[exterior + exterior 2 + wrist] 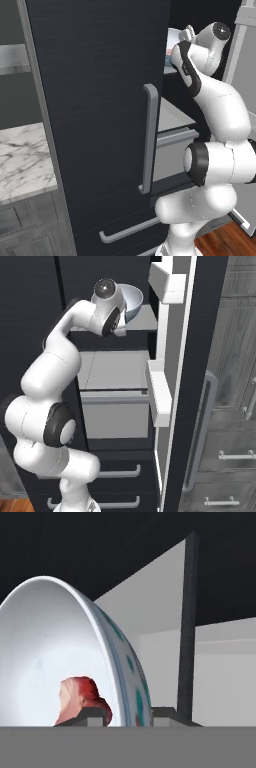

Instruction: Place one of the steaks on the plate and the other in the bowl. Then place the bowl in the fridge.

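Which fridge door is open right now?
The fridge's right-hand door, with white shelf bins inside, is swung open. The left door, with the vertical bar handle, is shut.

A white-and-grey marbled counter [22,160] lies at the left of the left base view, with grey wood-grain cabinet fronts [27,227] below its edge. A strip of reddish-brown wooden floor [227,240] shows at the lower right of that view. In the right base view, dark grey wood-grain cabinets [235,356] stand along the right side, with drawers carrying horizontal silver bar handles [235,455] and a vertical silver handle [248,398] above them
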Tool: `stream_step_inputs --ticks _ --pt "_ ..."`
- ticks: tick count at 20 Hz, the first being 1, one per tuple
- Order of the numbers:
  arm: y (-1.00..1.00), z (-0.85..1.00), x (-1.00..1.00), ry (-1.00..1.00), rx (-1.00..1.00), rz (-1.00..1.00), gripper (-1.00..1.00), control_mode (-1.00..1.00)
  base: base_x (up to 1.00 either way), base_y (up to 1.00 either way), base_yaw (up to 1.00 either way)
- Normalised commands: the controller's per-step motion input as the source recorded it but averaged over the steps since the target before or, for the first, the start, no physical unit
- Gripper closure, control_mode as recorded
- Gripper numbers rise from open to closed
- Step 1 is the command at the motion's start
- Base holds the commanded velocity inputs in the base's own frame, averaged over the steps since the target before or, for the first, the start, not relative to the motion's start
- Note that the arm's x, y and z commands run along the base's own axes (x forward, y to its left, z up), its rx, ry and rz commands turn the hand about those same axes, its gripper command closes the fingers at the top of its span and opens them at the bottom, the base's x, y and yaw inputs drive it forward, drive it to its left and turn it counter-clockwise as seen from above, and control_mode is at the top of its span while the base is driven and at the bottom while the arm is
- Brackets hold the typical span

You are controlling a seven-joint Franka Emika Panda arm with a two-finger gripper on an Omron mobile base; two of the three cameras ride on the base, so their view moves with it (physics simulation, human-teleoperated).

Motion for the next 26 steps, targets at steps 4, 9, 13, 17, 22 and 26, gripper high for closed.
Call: stream_step_inputs --ticks 4,9,13,17,22,26 --pt "0.0 -0.18 0.59 0.01 0.0 0.0 1.0 -1.0 0.0 0.0 0.0" --pt "0.0 -0.06 0.51 0.0 0.0 0.0 -1.0 -1.0 0.0 0.0 0.0" --pt "0.0 0.0 0.18 0.0 0.0 0.0 -1.0 -1.0 0.0 0.0 0.0" --pt "0.0 0.02 0.08 0.0 0.0 0.0 -1.0 -1.0 0.0 0.0 0.0" --pt "0.19 0.0 -0.24 -0.16 0.01 0.0 -1.0 -1.0 0.0 0.0 0.0" --pt "0.16 -0.02 -0.61 -0.36 0.0 0.0 -1.0 -1.0 0.0 0.0 0.0"
